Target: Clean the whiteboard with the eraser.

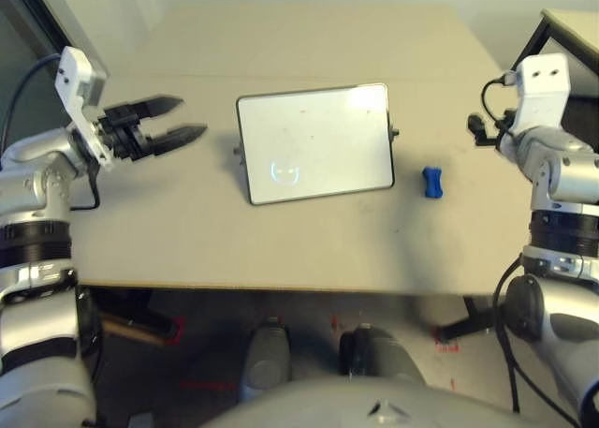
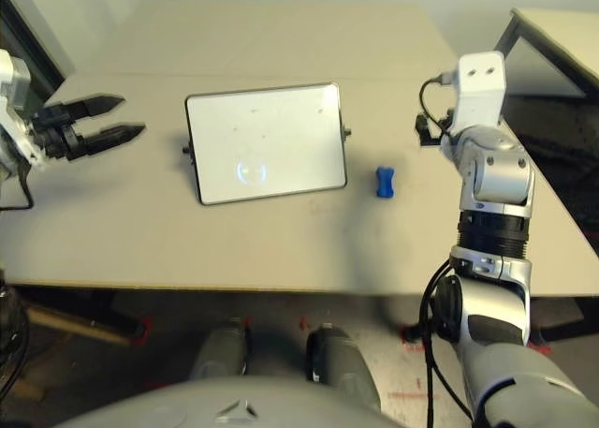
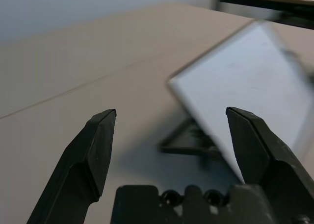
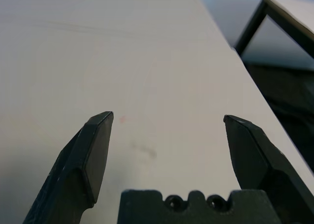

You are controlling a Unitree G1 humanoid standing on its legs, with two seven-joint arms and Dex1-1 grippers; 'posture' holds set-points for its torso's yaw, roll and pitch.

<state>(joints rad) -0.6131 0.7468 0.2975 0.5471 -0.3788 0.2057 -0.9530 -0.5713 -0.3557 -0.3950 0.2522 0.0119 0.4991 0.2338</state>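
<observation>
— Eraser [image 1: 431,182]?
— Lying loose on the tabletop [image 1: 281,250], just right of the whiteboard [image 1: 314,142], well apart from both sets of jaws.
— Jaws?
— Left gripper [image 1: 192,117] spread wide, empty, left of the board. Right gripper [image 4: 167,123] wide too, empty, over bare tabletop near the right edge.

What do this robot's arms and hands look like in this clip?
Both forearms are silver metal with black ribbed bands near the joints. Each wrist carries a white box-shaped camera housing, with black cables looping beside it. The left hand and right hand each have two black, tapered, wedge-tipped fingers rising from a black base.
</observation>
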